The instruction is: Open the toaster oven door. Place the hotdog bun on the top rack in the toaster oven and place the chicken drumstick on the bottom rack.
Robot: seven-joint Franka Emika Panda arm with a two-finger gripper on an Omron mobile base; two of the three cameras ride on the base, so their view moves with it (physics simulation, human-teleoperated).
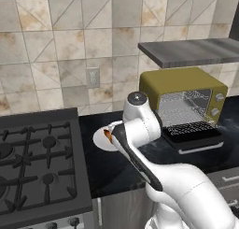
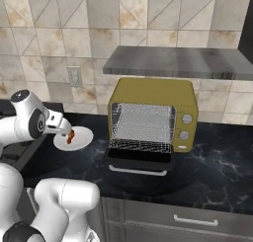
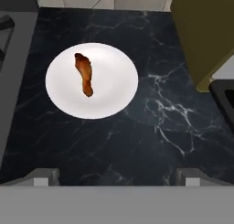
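The mustard-yellow toaster oven (image 1: pixel 182 81) (image 2: pixel 153 90) stands on the black counter. Its door (image 1: pixel 193 134) (image 2: pixel 141 159) hangs folded down flat in front, baring the wire-mesh interior. A chicken drumstick (image 3: pixel 84 74) (image 2: pixel 71 137) (image 1: pixel 108 135) lies on a white plate (image 3: pixel 119 99) (image 2: pixel 85 137) left of the oven. My gripper (image 3: pixel 116 179) hovers above the counter just short of the plate, open and empty, with the drumstick ahead of it and slightly left. The hotdog bun is out of view.
A gas stove (image 1: pixel 37 162) fills the counter's left side, close to the plate. A grey shelf (image 1: pixel 191 50) juts from the tiled wall right above the oven. Bare black marble counter (image 3: pixel 155 136) lies between plate and oven.
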